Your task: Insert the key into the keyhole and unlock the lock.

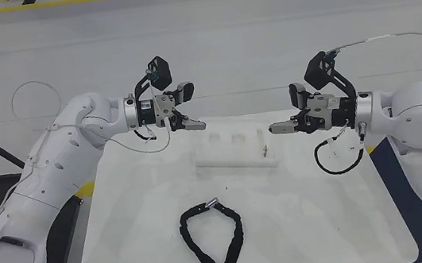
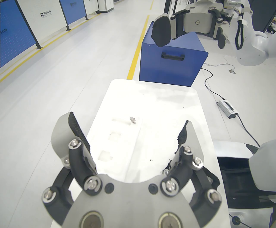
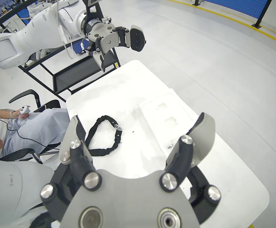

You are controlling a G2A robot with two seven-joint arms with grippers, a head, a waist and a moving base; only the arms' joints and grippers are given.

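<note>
In the tray (image 1: 231, 161) pocket nearest the right hand (image 3: 138, 121) sits the key (image 1: 265, 151), lock (image 3: 118, 138) near the tray; that hand and the left hand (image 2: 129, 118) are spread, empty, so pickup seemingly comes next, needing a fine pinch.

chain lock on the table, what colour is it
Black fabric-sleeved chain lock, with a silver metal end; best in the right wrist view.
</note>
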